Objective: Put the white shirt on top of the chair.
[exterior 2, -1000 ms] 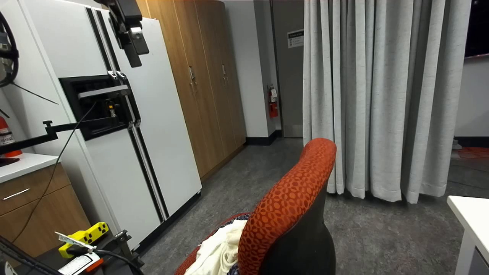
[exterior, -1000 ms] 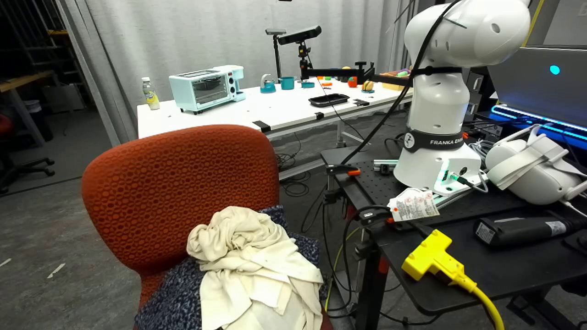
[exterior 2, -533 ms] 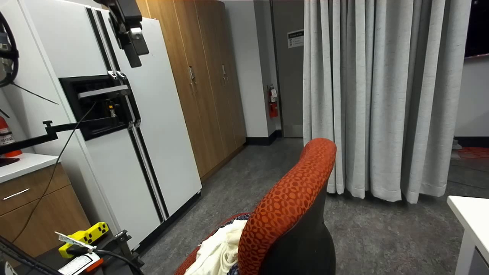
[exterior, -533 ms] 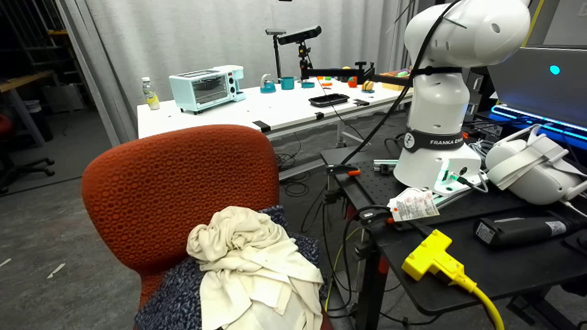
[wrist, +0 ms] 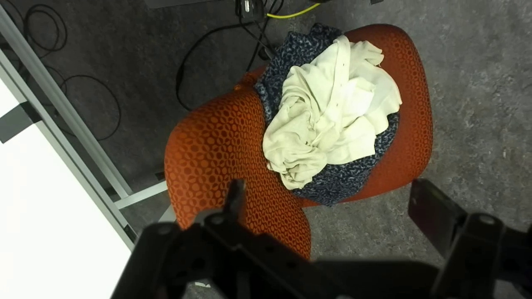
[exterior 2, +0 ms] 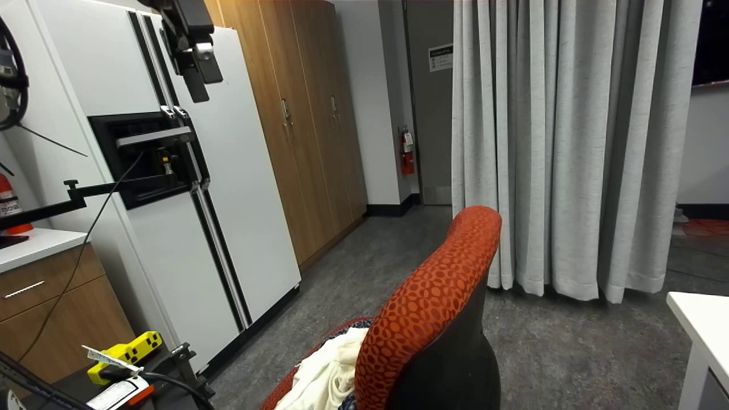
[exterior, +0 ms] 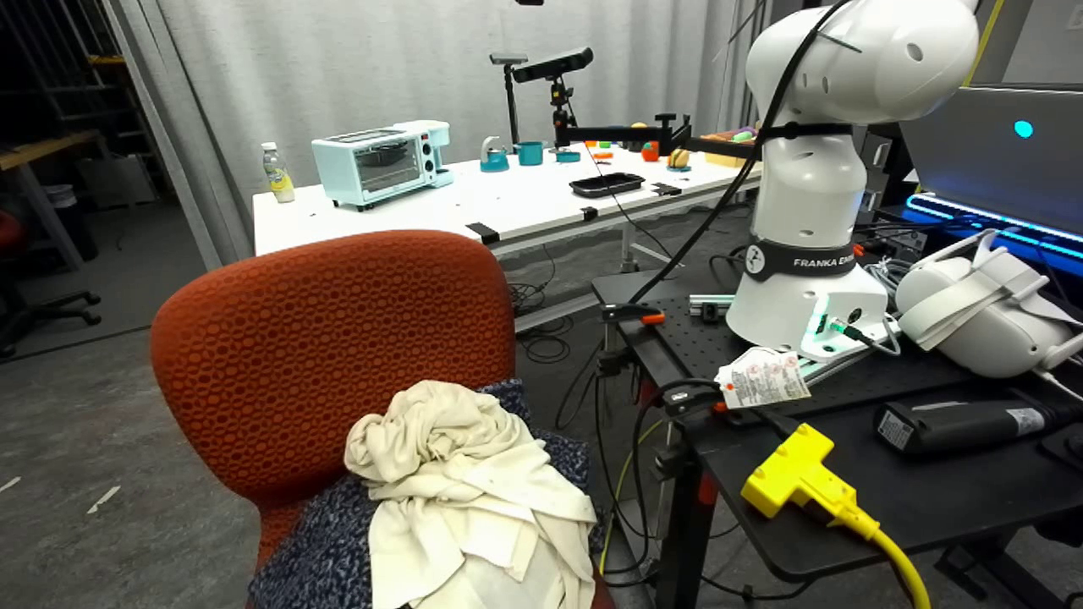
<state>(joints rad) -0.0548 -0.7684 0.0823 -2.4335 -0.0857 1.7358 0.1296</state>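
Observation:
The white shirt (exterior: 474,499), cream in colour, lies crumpled on the seat of the red-orange chair (exterior: 338,330). A dark speckled cloth (exterior: 313,550) lies under it. In the wrist view, the shirt (wrist: 328,116) is bunched near the backrest of the chair (wrist: 208,153) and spread towards the seat's front. In an exterior view the backrest partly hides the shirt (exterior 2: 330,364). My gripper (wrist: 327,189) is open and empty, its fingers wide apart, high above the chair. It also hangs at the top of an exterior view (exterior 2: 199,74), well apart from the shirt.
A white table (exterior: 389,220) with a toaster oven (exterior: 381,165), a bottle (exterior: 277,173) and toy items stands behind the chair. The black robot stand (exterior: 846,491) with cables and a yellow plug block (exterior: 799,474) is beside it. A camera arm (exterior: 626,134) reaches over the table.
My gripper has come down very slightly and is still open. The shirt and chair have not moved.

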